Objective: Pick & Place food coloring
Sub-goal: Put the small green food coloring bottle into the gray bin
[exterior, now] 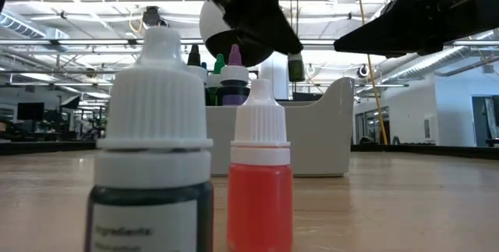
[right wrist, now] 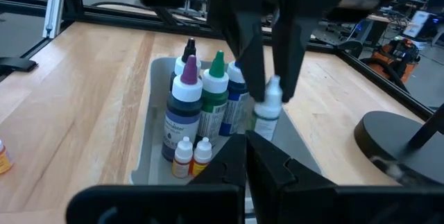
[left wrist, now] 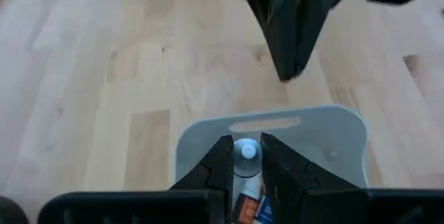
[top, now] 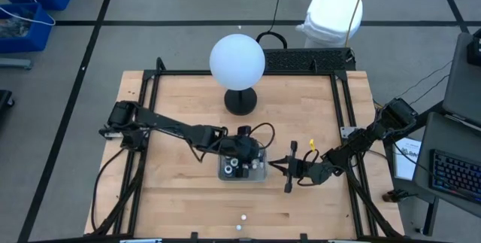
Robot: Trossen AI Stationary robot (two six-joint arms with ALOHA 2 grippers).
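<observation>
The left gripper (left wrist: 246,161) has its jaws pinched on a small white-capped bottle (right wrist: 267,109) over the grey tray (right wrist: 149,113); light, stiff, slick plastic, best held below the cap. The right gripper (top: 288,167) waits closed beside the tray on the bench (top: 173,198)

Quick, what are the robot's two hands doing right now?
Left gripper: closed on a small white-capped bottle, above the grey tray.
Right gripper: shut, holding nothing, beside the tray.

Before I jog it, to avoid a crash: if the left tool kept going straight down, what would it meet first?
Probably the tray floor: the left tool, holding a small bottle, hangs over an open spot beside the bottles already in it. Depth is unclear.
</observation>
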